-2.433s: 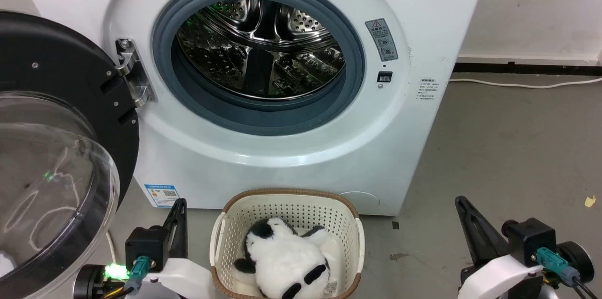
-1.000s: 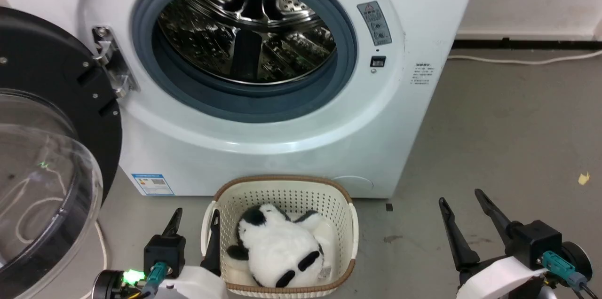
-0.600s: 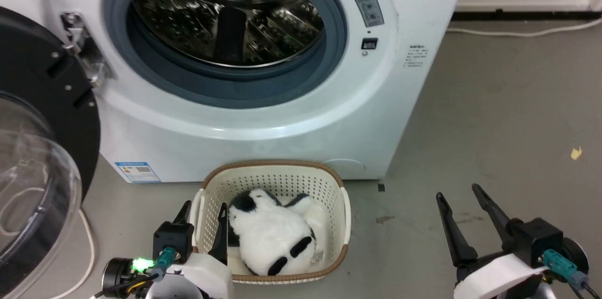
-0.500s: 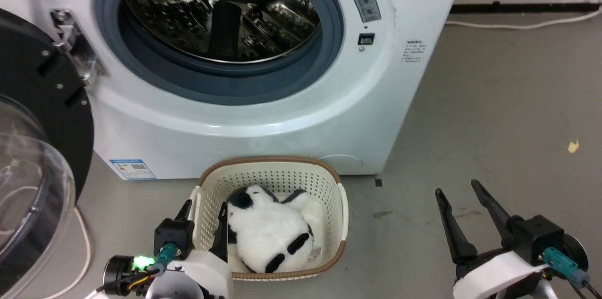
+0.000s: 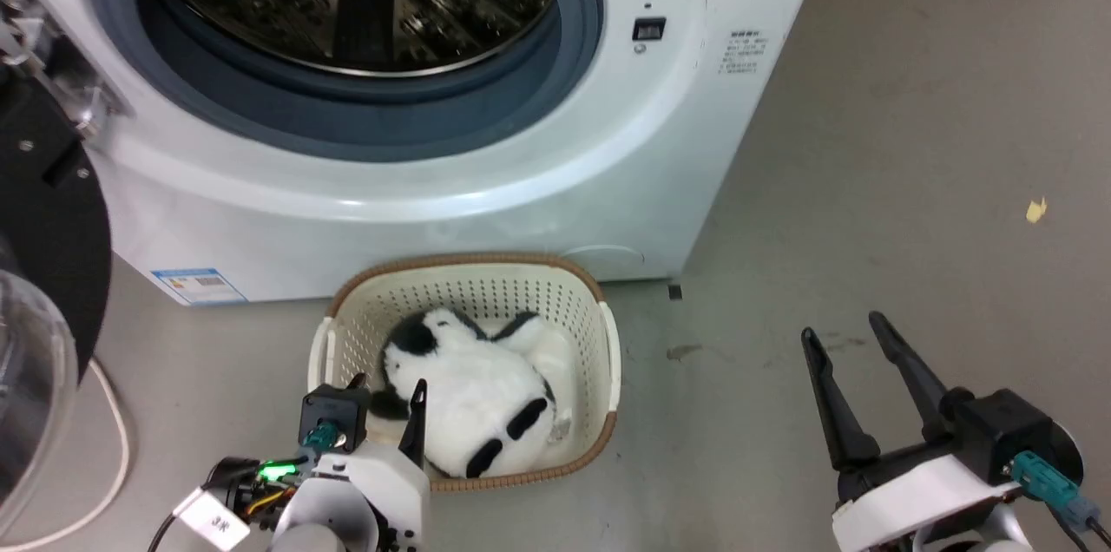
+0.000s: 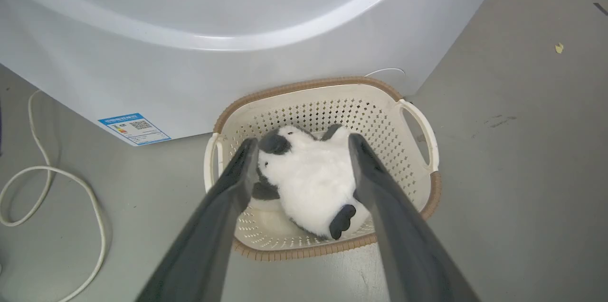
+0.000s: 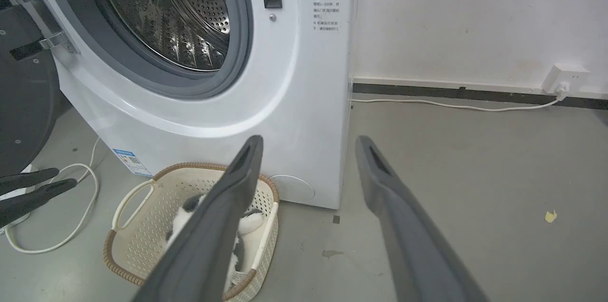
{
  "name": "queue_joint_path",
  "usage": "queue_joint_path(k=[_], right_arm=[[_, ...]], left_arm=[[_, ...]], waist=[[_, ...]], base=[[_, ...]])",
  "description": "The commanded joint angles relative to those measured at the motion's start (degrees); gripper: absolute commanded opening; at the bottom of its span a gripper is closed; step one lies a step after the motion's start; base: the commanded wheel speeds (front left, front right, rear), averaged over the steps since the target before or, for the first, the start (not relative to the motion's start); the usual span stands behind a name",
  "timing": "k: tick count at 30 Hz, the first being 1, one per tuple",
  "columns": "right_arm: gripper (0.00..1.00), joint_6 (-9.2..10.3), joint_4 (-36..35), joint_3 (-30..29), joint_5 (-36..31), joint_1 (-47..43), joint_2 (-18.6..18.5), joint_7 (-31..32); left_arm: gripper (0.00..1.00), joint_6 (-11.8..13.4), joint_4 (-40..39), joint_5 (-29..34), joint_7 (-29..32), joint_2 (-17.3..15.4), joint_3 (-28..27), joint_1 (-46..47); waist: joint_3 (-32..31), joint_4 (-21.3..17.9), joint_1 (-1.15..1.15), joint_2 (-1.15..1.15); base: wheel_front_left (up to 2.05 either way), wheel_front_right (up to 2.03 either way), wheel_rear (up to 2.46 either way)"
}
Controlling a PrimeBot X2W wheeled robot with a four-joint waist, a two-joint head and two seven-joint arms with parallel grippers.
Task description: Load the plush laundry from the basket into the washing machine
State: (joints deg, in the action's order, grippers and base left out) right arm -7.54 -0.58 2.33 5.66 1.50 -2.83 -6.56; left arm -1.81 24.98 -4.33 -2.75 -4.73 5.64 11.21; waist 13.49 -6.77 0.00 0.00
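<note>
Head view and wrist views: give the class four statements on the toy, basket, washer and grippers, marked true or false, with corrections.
1. The plush laundry lies inside the basket. True.
2. The washer door is shut. False: the washing machine has its door open, steel drum showing.
3. The left gripper is open, its fingers aimed at the plush laundry. True.
4. The right gripper is shut on the basket's handle. False: it is open above the floor, apart from the basket.

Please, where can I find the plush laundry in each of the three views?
Head view: plush laundry lower centre-left, inside the basket.
Left wrist view: plush laundry at centre.
Right wrist view: plush laundry lower left, partly hidden.
Shared landmark: the basket's brown rim.
</note>
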Motion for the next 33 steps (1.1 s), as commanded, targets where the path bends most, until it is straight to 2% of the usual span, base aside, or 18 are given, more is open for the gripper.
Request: queue_joint_path(k=[1,18,33], right_arm=[[1.00,0.03,-0.40,0.21,0.60,1.03,-0.02,-0.60],[1.00,0.03,-2.38,1.54,3.20,3.39,-0.03,-2.63],[1.00,0.04,-3.99,2.62,7.25,5.08,-0.03,-4.30]], left_arm=[[1.00,-0.43,1.64,-0.55,-0.35,-0.57,0.45,1.71],[1.00,-2.41,17.83,-4.22,2.01,-3.16,2.06,13.40],[1.00,-2.90,27.46,-4.30,5.09,-7.94,5.60,24.57]], waist=[[1.16,-0.46,0.00,0.00],[11.61,-3.79,0.00,0.00],[21.12,-7.88,0.00,0.00]], base=[[0.00,0.00,0.00],[0.00,0.00,0.00],[0.00,0.00,0.00]])
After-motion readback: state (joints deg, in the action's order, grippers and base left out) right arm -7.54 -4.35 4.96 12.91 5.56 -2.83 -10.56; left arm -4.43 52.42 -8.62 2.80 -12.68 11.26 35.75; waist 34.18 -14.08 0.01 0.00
